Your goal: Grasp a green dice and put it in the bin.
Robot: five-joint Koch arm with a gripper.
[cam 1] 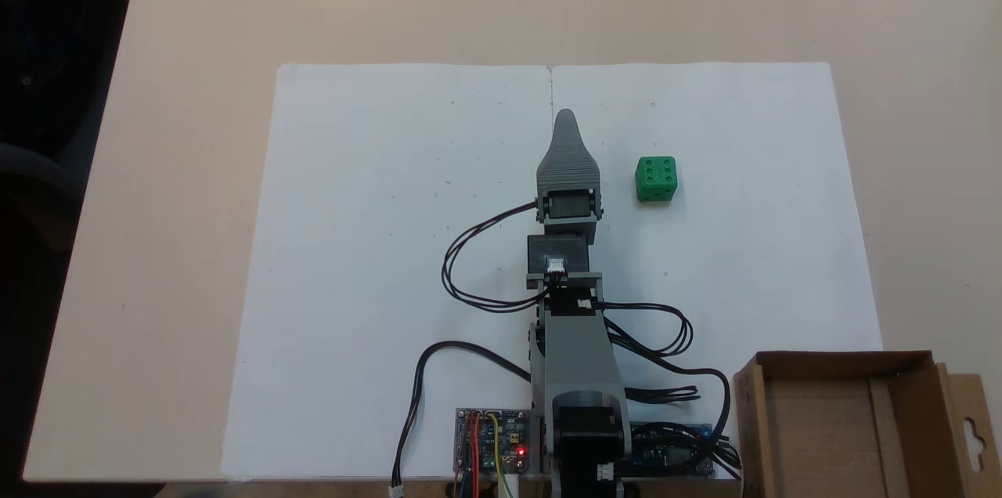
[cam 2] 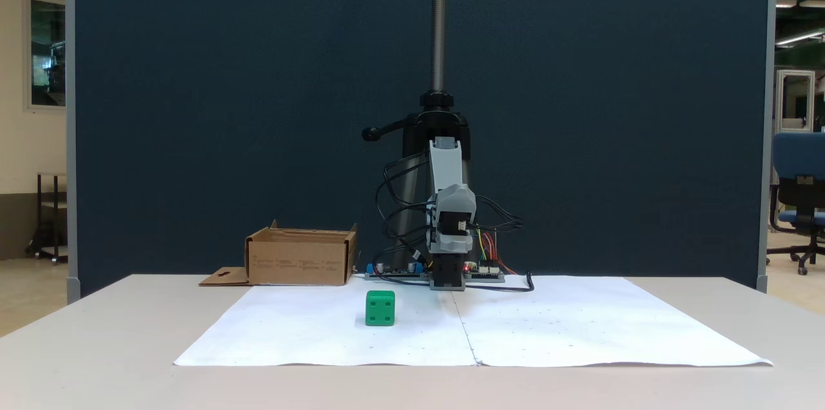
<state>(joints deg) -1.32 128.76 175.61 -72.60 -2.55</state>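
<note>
status: nothing done yet. the gripper (cam 1: 565, 122) holds nothing; its jaws are partly spread. the green dice (cam 1: 656, 178) lies on the paper (cam 1: 376, 247) near its tip, apart from it, to the right in the top-down fixed view. the bin (cam 1: 845, 427) is well behind, by the base. grasp, carry and release remain.

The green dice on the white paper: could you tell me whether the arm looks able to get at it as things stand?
Probably yes: the green dice sits alone on the paper, just beside the tool, with nothing between them.
</note>
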